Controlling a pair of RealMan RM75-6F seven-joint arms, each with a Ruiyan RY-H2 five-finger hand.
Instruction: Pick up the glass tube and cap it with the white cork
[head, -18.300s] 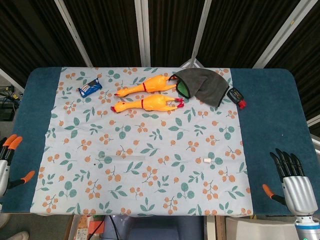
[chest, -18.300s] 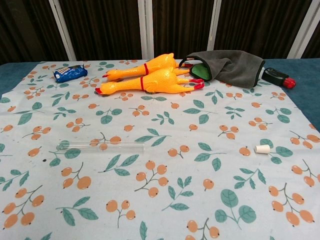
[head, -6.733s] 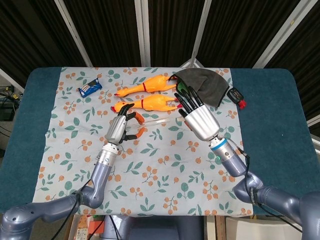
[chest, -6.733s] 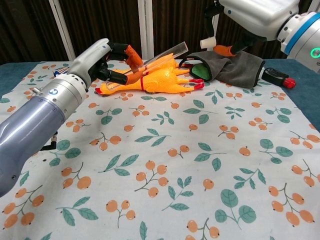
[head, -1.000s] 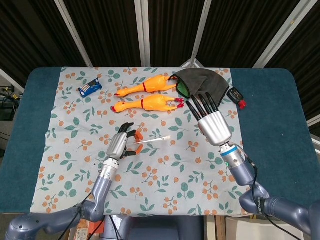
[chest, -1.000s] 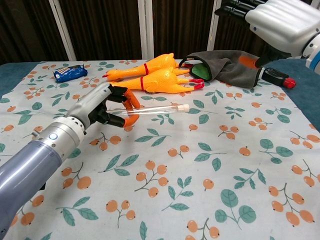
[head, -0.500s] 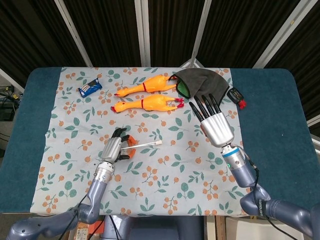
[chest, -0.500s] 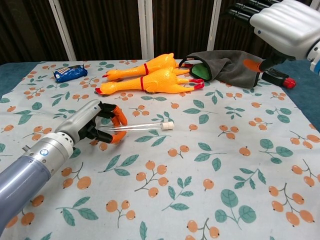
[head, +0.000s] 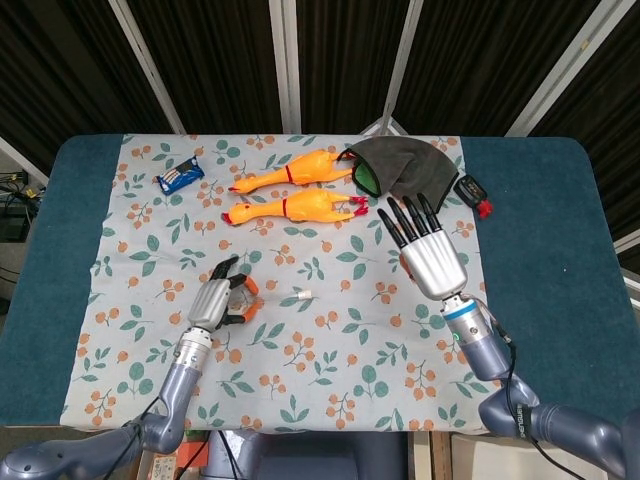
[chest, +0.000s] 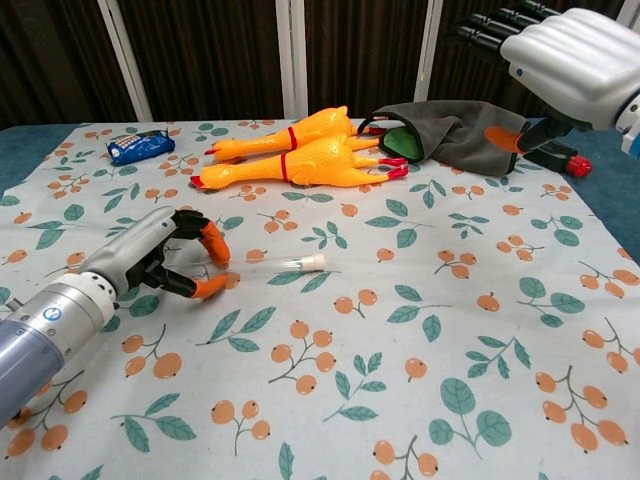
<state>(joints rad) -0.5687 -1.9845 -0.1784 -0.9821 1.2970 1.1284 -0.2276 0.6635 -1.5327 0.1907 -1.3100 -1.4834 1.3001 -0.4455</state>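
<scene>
The glass tube (chest: 275, 265) lies flat on the leaf-print cloth with the white cork (chest: 313, 262) sitting in its right end; from the head view the cork (head: 304, 295) shows clearly and the clear tube (head: 272, 298) only faintly. My left hand (chest: 165, 262) rests low at the tube's left end, its orange-tipped fingers (chest: 212, 243) apart on either side of the glass. In the head view that left hand (head: 220, 302) is at the cloth's near left. My right hand (head: 430, 258) hovers above the table's right half, fingers straight and spread, holding nothing; the chest view catches it as well (chest: 570, 55).
Two yellow rubber chickens (head: 295, 207) lie at the back centre. Beside them sits a grey cloth (head: 410, 170) over a green item. A blue snack packet (head: 179, 176) is at back left, and a small black-and-red device (head: 472, 191) at back right on the blue table cover (head: 540, 250).
My left hand carried the corked tube down and leftward to the cloth, then opened its fingers off it. The tube now lies on the table. The right hand moved in from the near right edge.
</scene>
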